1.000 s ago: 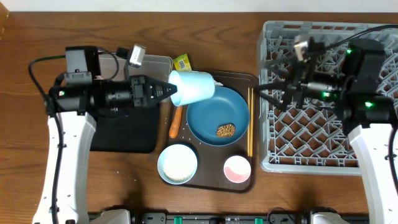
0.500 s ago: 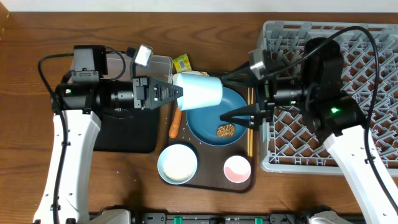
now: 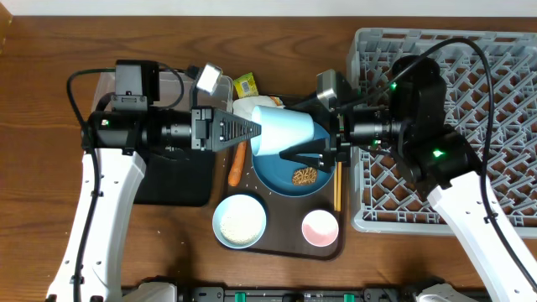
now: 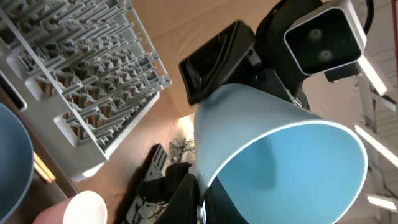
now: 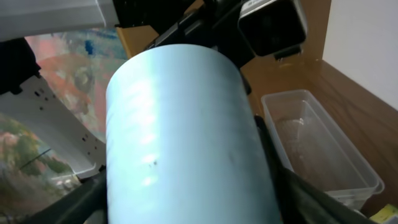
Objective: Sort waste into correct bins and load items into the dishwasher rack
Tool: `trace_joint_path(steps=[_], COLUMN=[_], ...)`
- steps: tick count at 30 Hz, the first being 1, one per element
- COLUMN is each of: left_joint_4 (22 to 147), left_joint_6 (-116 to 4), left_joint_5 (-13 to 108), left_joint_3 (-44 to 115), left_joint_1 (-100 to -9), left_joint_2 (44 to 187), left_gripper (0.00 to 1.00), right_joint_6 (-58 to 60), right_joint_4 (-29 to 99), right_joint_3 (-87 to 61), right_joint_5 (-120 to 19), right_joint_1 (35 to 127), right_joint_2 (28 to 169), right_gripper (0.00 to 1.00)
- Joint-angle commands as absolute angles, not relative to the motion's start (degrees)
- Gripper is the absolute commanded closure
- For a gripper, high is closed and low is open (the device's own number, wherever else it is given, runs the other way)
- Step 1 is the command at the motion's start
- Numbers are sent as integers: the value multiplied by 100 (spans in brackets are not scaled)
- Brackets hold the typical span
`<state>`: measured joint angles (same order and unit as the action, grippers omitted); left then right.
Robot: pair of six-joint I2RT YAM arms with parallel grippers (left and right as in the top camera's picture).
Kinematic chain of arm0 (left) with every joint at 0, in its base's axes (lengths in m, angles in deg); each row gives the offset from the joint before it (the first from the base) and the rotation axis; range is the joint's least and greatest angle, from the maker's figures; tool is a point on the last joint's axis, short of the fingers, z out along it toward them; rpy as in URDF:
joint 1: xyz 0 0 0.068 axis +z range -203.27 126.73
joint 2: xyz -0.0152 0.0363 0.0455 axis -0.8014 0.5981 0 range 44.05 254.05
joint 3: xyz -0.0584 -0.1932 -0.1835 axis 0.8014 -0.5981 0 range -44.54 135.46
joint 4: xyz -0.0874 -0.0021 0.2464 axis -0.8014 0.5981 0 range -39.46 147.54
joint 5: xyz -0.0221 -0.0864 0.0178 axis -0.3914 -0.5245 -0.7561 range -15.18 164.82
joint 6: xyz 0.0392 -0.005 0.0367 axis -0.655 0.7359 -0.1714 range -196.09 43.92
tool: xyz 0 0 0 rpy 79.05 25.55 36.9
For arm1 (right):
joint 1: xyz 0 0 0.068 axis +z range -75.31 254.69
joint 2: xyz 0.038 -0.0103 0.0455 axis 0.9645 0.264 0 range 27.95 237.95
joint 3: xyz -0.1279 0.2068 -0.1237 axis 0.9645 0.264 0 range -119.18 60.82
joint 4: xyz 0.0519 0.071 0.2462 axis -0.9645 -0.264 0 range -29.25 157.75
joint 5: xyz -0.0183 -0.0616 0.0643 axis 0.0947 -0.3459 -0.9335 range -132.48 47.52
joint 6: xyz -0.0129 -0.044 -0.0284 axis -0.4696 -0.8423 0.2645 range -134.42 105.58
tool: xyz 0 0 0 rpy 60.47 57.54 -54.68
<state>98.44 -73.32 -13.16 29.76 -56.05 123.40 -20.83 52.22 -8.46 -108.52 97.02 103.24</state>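
Mid-worktop | right gripper (image 3: 290, 131), arrived from grey pegged plastic crate (image 3: 503, 101), straddles pale blue plastic cup (image 3: 281, 126) (grip unclear) | left gripper (image 3: 252, 128) pinches its rim | handover likely.

A pale blue cup (image 4: 273, 137) fills the centre and right of the frame, lying on its side with its open mouth toward the lower right. The left gripper (image 4: 200, 190) pinches its rim at the bottom centre. Behind it in the upper middle is a black finger (image 4: 217, 56), with a grey camera housing (image 4: 323, 37) at the upper right. The dishwasher rack (image 4: 81, 68) occupies the upper left. A blue plate (image 4: 12, 168) shows at the left edge, a pink cup (image 4: 81, 208) at the bottom left.
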Motion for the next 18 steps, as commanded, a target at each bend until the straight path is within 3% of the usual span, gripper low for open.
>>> trace_joint_path(steps=[1, 3, 7, 9, 13, 18], left_joint_4=[9737, 9601, 9205, 9048, 9002, 9004], left_joint_6=[-7384, -7290, -6897, -6735, -6698, -6698], left_joint_5=[-1454, -1452, -1452, -1454, -1452, -1452], left_joint_3=[3064, 3064, 3064, 3064, 3064, 3064], left_joint_1=[-5618, -5618, -5594, -5538, -5321, -5037], left_joint_2=[12314, 12314, 12314, 12314, 12314, 12314], left_gripper=[94, 89, 25, 9, 0, 2], right_joint_6=[-2011, -1954, -1898, -1895, -1891, -1550], right_joint_4=[5207, 5183, 4879, 4556, 3826, 3028], right_joint_3=[-920, -920, -920, -920, -924, -924], right_joint_5=[-10741, -10730, -10376, -9998, -9427, -8540], right_joint_1=[9721, 9686, 9496, 9306, 8707, 7689], right_joint_2=[10350, 10350, 10350, 10330, 10226, 9994], right_gripper=[38, 45, 47, 52, 58, 57])
